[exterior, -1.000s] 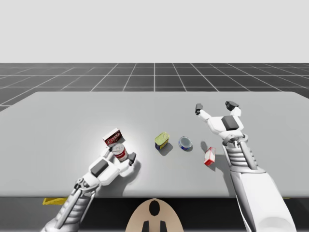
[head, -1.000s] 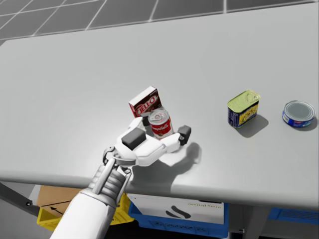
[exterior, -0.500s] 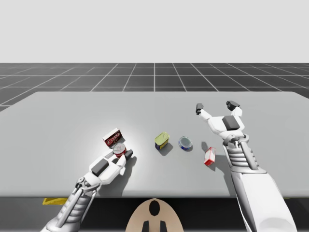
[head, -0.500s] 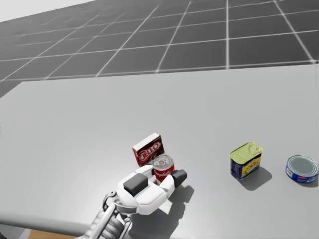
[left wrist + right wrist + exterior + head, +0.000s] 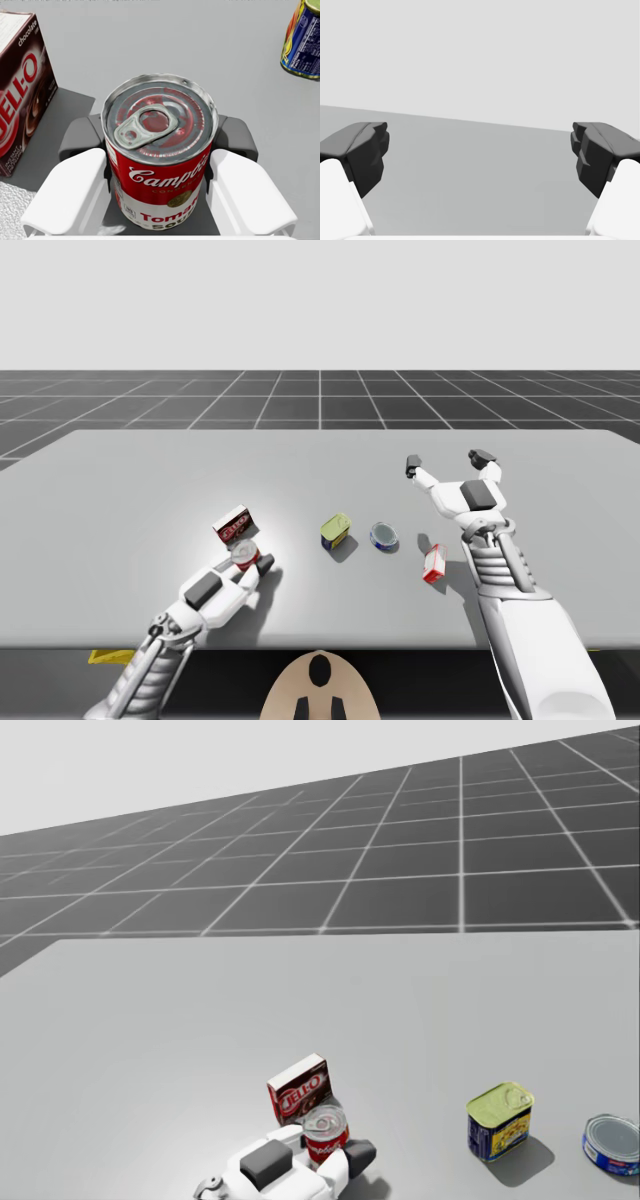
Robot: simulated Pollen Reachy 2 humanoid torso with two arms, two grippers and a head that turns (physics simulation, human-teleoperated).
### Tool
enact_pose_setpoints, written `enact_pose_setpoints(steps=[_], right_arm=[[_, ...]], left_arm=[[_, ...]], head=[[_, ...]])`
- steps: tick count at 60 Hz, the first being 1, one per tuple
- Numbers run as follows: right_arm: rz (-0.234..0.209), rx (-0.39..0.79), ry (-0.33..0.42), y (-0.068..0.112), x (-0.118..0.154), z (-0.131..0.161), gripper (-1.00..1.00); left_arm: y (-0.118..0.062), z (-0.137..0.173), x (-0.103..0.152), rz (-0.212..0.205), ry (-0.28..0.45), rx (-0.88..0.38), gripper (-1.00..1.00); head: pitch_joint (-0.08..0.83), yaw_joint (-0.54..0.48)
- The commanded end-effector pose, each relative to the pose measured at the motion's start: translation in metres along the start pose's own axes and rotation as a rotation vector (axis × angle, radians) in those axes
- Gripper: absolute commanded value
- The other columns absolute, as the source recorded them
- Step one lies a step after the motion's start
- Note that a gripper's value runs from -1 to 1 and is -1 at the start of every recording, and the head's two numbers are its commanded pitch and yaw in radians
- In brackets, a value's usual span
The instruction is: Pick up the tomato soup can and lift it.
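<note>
Your left gripper [image 5: 159,142] grips the red-and-white metal soup can [image 5: 159,170] from both sides; the grasp looks done, so next raise it straight, clear of the brown cardboard box [image 5: 20,90].

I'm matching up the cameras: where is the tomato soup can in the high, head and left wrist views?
High view: tomato soup can left of centre, low in the picture, held in my left gripper.
Head view: can at bottom middle, just in front of the dark red box.
Left wrist view: can upright inside the left gripper, with the box beside it.
Shared landmark: the dark red box next to the can.
</note>
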Motion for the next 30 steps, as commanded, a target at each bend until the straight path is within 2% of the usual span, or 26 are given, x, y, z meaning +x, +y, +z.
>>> enact_pose_setpoints(steps=[1, 8, 12, 27, 30], right_arm=[[0.0, 0.001, 0.001, -0.001, 0.0, 0.0, -1.0], [-0.002, 0.002, -0.003, -0.001, 0.001, 0.0, -1.0], [-0.002, 0.004, -0.01, -0.001, 0.001, -0.001, -1.0], [-0.007, 0.019, -0.007, -0.001, 0.0, -0.001, -1.0], [0.008, 0.029, -0.01, -0.001, -0.001, -0.001, -1.0]], left_arm=[[-0.002, 0.01, 0.036, -0.036, -0.069, 0.002, 1.0], [-0.002, 0.021, 0.063, -0.069, -0.119, 0.015, 1.0], [-0.002, 0.029, 0.088, -0.1, -0.168, 0.031, 1.0], [-0.006, 0.046, 0.152, -0.198, -0.297, 0.075, 1.0], [-0.009, 0.049, 0.166, -0.218, -0.326, 0.085, 1.0]], head=[[0.358, 0.3], [0.358, 0.29], [0.355, 0.29], [0.348, 0.29], [0.347, 0.29]])
